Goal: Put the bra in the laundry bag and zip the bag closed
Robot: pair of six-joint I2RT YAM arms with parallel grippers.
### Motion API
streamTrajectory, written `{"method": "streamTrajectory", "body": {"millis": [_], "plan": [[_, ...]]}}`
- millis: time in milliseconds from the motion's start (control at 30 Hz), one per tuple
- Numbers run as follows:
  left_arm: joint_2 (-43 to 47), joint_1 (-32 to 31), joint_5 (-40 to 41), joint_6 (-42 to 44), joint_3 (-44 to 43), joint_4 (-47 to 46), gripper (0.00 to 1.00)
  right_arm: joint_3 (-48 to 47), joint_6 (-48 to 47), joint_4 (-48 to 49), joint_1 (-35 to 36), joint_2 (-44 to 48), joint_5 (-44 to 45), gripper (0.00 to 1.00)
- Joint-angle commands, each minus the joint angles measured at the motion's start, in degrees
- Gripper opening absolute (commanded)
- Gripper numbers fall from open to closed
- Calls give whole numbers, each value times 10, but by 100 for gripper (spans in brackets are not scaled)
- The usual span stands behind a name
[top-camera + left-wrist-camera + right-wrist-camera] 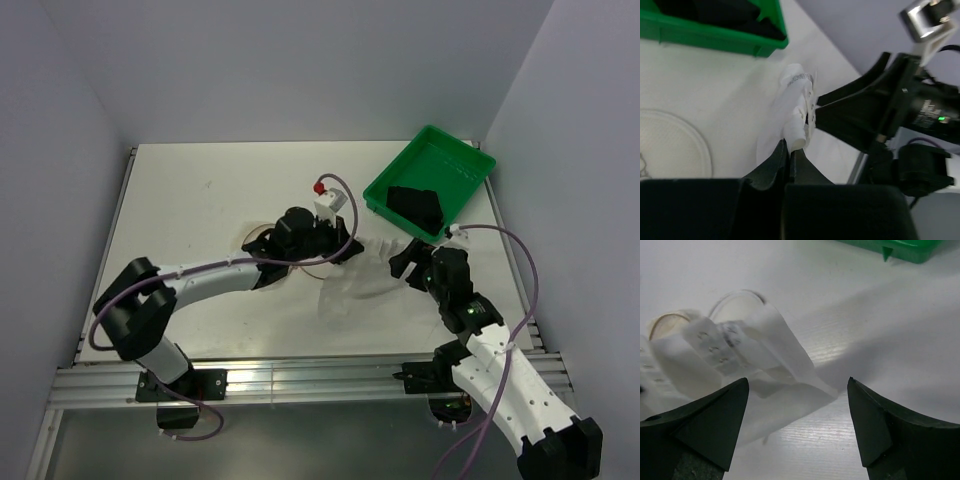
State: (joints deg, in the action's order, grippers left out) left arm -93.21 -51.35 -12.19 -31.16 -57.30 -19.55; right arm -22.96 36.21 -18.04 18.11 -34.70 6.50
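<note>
White table point(200, 200), left pincer point(790, 148) clamped on white bra point(797, 107), right pincer point(797, 385) apart, black cloth in corner tray point(452, 168)

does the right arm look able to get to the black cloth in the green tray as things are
Probably yes. The right gripper is open and holds nothing, just short of the green tray, where the black cloth lies uncovered; only the tray's low wall stands between them.
</note>
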Motion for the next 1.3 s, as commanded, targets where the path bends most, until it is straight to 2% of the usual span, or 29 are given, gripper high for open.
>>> {"method": "streamTrajectory", "body": {"millis": [0,167,333,400,467,633,700,900,1033,1133,1233,1267], "plan": [[71,2,-35,-27,25,-67,0,2,-32,70,-2,18,-55,87],[151,5,-20,-29,30,-27,0,7,-32,132,-2,80,-207,84],[258,5,100,14,24,41,0,-19,-40,178,-2,162,-364,82],[294,5,142,37,11,68,0,-44,-44,174,-2,160,-421,88],[322,6,146,47,7,67,0,-60,-56,169,-1,151,-447,91],[352,6,50,54,7,23,0,-106,-82,178,-2,142,-370,96],[368,7,23,46,18,5,0,-131,-109,200,-2,123,-377,97],[392,11,-85,14,27,-36,0,-138,-82,353,-2,53,-551,100],[394,22,-175,-21,34,-72,0,-154,-116,342,-2,42,-562,100],[392,42,-238,-60,43,-112,0,-147,-92,386,-2,36,-611,100],[390,62,-277,-109,61,-172,0,-123,-4,503,-1,21,-674,100],[389,67,-281,-129,72,-187,0,-113,30,589,4,10,-680,100]]}}
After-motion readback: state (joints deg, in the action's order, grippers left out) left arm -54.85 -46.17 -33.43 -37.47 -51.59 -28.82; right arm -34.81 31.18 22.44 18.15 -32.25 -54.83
